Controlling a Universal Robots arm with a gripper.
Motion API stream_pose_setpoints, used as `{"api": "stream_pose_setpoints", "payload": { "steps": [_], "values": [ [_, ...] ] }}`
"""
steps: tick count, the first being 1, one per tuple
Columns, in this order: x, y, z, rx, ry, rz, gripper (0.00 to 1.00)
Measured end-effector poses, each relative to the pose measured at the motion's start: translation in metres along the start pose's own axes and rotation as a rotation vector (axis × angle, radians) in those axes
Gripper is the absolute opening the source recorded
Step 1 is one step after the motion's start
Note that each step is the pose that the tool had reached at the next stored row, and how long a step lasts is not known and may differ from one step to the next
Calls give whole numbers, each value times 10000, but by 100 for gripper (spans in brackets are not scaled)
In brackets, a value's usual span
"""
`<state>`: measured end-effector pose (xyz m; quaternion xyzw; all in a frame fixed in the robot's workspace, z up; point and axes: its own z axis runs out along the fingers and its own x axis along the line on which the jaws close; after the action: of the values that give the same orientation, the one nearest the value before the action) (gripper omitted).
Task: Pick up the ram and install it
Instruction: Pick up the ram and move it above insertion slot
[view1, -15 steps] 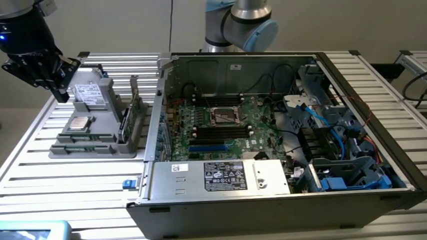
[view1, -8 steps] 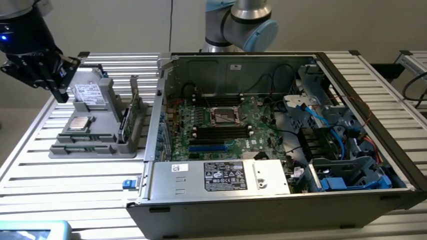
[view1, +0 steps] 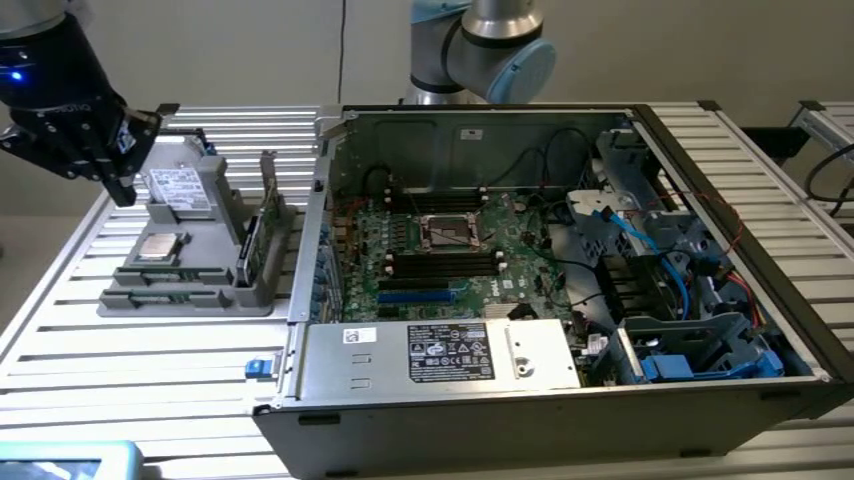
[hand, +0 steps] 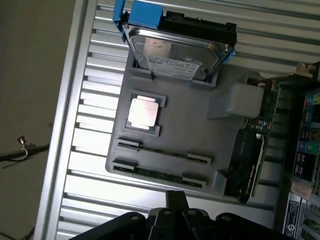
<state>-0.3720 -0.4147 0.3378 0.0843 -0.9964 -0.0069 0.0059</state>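
Two ram sticks (hand: 162, 152) lie edge-up in slots at one end of a grey holder tray (hand: 192, 120); each is a thin green strip. In the exterior view the ram (view1: 163, 281) sits at the near end of the tray (view1: 200, 300), at that view's left. My black gripper (view1: 123, 192) hangs above the tray's far left corner, beside the silver drive (view1: 175, 186). Its fingers (hand: 176, 199) are shut together with nothing between them, clear of the ram. The open computer case (view1: 534, 400) with the green motherboard (view1: 441, 255) lies at the exterior view's right of the tray.
The tray also carries a silver processor chip (hand: 144, 112) and the drive (hand: 177, 52) in a blue bracket. One expansion card stands on edge along the tray's case side. Cables and drive cages (view1: 667, 300) crowd the case's right half. All rests on a slatted metal table (view1: 120, 365).
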Motion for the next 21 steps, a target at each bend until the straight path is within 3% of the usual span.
{"api": "stream_pose_setpoints", "payload": {
  "steps": [21],
  "values": [
    [0,0,9,47,26,-3824,11]
  ]
}}
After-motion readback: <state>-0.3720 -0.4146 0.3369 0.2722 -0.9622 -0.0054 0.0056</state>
